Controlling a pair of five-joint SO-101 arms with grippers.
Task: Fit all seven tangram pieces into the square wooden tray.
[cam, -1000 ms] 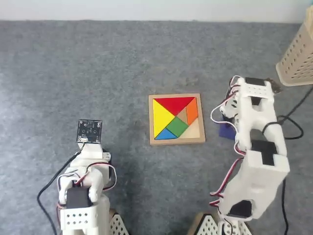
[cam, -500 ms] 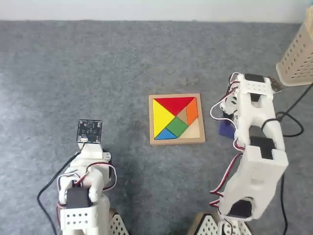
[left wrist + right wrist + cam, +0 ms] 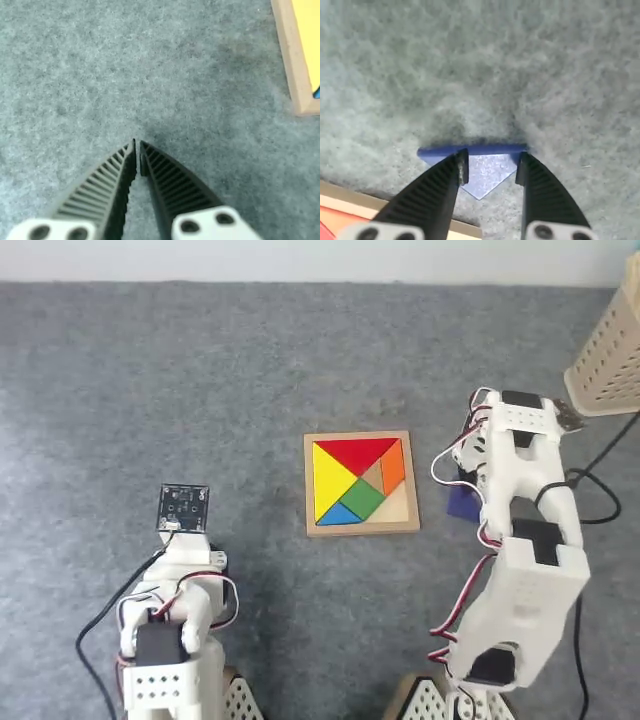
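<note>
Blue triangle [image 3: 482, 172] lies beside the tray [image 3: 361, 530], with the right gripper [image 3: 492, 160] spread around it. That gripper has just moved in, so a grab looks next. The left gripper [image 3: 137, 147] is pressed together, far from the tray.

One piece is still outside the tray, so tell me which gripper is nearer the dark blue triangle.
Right. The right gripper hangs directly over the dark blue triangle, jaws apart, beside the tray. The left gripper is shut over bare carpet on the tray's other side.
</note>
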